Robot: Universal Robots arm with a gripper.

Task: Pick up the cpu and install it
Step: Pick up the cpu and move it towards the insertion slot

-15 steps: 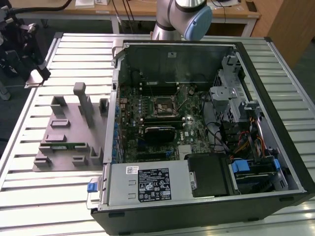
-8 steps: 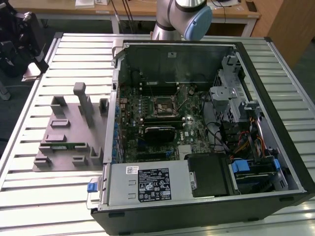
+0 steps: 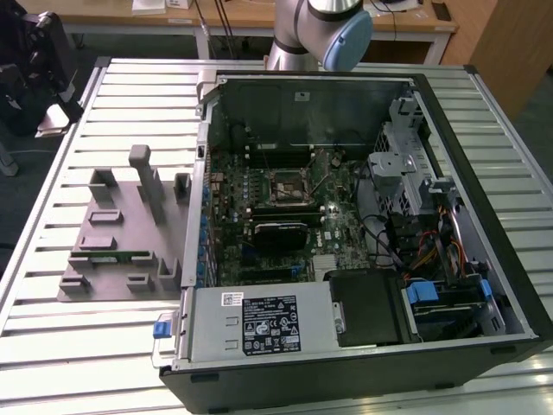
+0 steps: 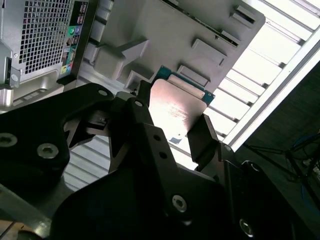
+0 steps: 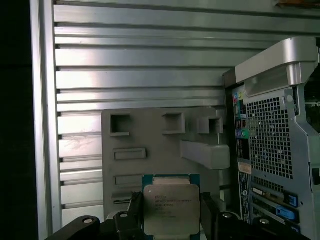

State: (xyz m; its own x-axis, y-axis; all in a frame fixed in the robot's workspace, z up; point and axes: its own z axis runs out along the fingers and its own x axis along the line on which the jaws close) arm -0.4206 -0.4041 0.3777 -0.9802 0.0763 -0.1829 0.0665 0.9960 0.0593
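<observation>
The cpu (image 5: 169, 207) is a flat square chip with a pale silver top and a green rim. It sits between the black fingers of my gripper (image 5: 170, 216), which is shut on its two opposite edges. The second wrist view shows the cpu (image 4: 175, 107) from its shiny underside, clamped in the gripper (image 4: 172, 122). The chip hangs well above the grey parts holder (image 5: 150, 135) on the slatted table. In the exterior view the open computer case (image 3: 484, 216) lies on its side, with the motherboard's cpu socket (image 3: 285, 188) bare. The arm (image 3: 324, 30) rises behind the case.
The grey parts holder (image 3: 121, 233) has raised posts and slots, and a green memory stick (image 3: 117, 256) lies in one slot. The case's rear panel (image 5: 270, 140) stands beside the holder. A black heatsink block (image 3: 278, 235) and the power supply (image 3: 259, 324) sit inside the case.
</observation>
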